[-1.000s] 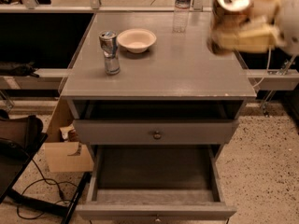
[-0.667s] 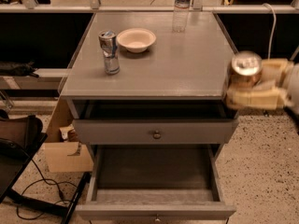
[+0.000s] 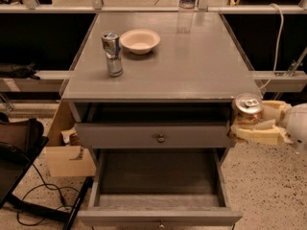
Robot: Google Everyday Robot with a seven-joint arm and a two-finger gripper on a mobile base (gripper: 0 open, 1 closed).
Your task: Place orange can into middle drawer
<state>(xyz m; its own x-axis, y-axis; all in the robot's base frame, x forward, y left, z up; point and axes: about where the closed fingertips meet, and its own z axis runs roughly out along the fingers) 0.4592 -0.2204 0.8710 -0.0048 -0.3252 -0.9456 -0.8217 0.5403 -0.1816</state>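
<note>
Nearest to the view, the middle drawer (image 3: pixel 158 216) stood pulled out far under the front edge of the counter (image 3: pixel 192 66), and its dark grey floor was bare as far as I could see. Above it was the upper drawer (image 3: pixel 144 135) with a small round knob (image 3: pixel 160 138) in the centre of its front; this one was pulled out only a little. My gripper (image 3: pixel 249 125) was at the right side, just below the front right corner of the counter and about level with the upper drawer. My pale fingers (image 3: pixel 259 136) were closed around the orange can (image 3: pixel 246 113), one on the far side and one on the near side of its body, and they held it firmly. The can had its silver top turned upward, and it was just beside the right end of the upper drawer's front; whether it touched the cabinet, I could not tell. The can was outside the cabinet, higher than the open middle drawer and to the right of it. On the floor, left of the cabinet, a cardboard box (image 3: pixel 72 159) leaned near the counter's left side, and a dark chair (image 3: pixel 19 147) with some black cables (image 3: pixel 38 195) was further left. On the counter top, a slim silver-and-blue can (image 3: pixel 112 53) stood upright near the left edge. Just beside it, a little further back, was a shallow pale bowl (image 3: pixel 139 40), apart from the can. At the far edge, right of the middle, a clear water bottle (image 3: pixel 186 6) stood upright.
</note>
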